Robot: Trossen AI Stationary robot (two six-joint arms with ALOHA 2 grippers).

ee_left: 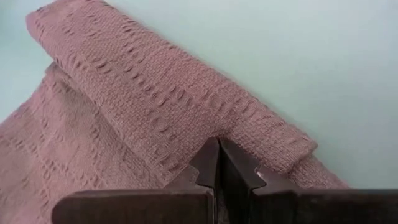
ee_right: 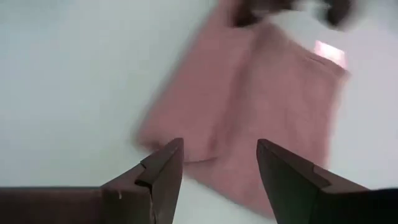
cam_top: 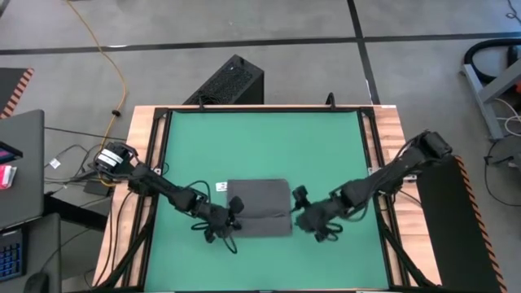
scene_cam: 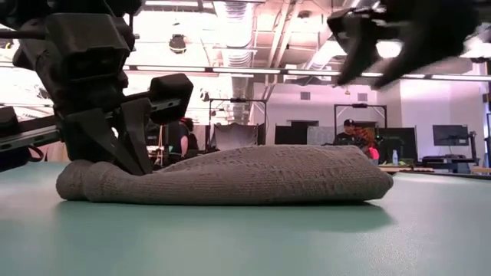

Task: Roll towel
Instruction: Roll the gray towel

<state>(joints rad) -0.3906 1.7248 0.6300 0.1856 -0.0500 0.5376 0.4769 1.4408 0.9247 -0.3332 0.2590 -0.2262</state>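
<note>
Cloth: the towel point(cam_top: 259, 207), dark grey and knitted-looking, lies near the middle of the green tabletop point(cam_top: 260, 138), toward the front, with one edge turned over into a low fold; a small white label point(cam_top: 221, 186) shows at its left rear corner.
Left pincer: the left pincer point(cam_top: 234, 216) sits at the towel's left front edge with its fingers pressed together; in the left wrist view the tips point(ee_left: 219, 163) meet right at the folded lip, and they seem to pinch that lip, though the cloth between them is hidden.
Right pincer: the right pincer point(cam_top: 305, 213) hangs just beside the towel's right edge, spread and holding nothing; the low view shows it raised clear of the cloth.
Stage: my reading is that the roll has barely begun, one fold made and most of the cloth flat.
Risk, uneven roll: with only the left side gripped, turning now would likely drag that end ahead and twist the roll into a cone.
Risk, missed grab: if the right pincer closes from its raised height, it may catch nothing, or only the top layer.
Risk, slipping: soft cloth on a smooth tabletop may slide instead of curling, and the loose fold could spring open.
</note>
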